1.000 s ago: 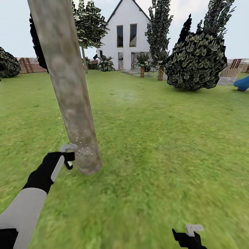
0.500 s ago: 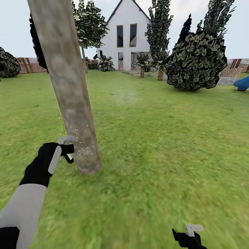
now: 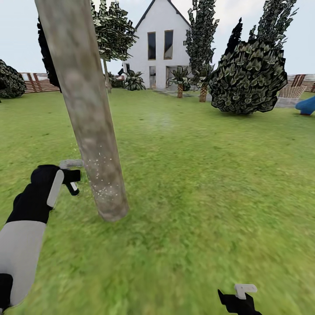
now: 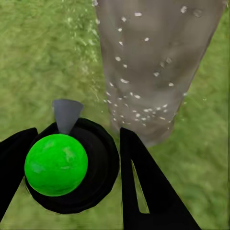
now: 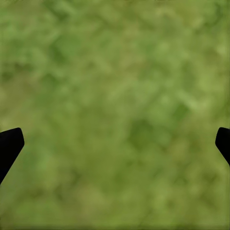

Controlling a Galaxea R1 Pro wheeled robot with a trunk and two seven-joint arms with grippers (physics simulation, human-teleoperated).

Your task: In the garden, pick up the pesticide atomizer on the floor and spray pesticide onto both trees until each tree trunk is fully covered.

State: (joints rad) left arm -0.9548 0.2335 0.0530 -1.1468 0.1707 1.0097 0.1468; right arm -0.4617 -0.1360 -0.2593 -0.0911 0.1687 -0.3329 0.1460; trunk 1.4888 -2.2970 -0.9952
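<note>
A thick mottled grey-brown tree trunk point(image 3: 87, 118) leans up the left of the head view, with white spray droplets speckling its lower part point(image 4: 153, 62). My left gripper point(image 3: 71, 178) hovers just left of it, a little above the grass, shut on the pesticide atomizer point(image 3: 70, 164). In the left wrist view the atomizer point(image 4: 57, 165) is a black round body with a green cap and a grey nozzle aimed at the trunk, clamped between my dark fingers point(image 4: 143, 187). A second tree point(image 3: 106, 75) stands farther back. My right gripper point(image 3: 239, 295) hangs open over grass point(image 5: 115, 143).
Green lawn point(image 3: 197, 175) stretches to a white house point(image 3: 159, 43). A big dark bush point(image 3: 249, 78), short palms point(image 3: 180, 85), a brown slatted fence point(image 3: 37, 83) and a blue object point(image 3: 307, 106) stand at the far edge.
My left gripper has risen and drawn back to the left with the atomizer, widening the gap to the trunk. The droplets now reach higher on the bark. The right arm has not moved.
</note>
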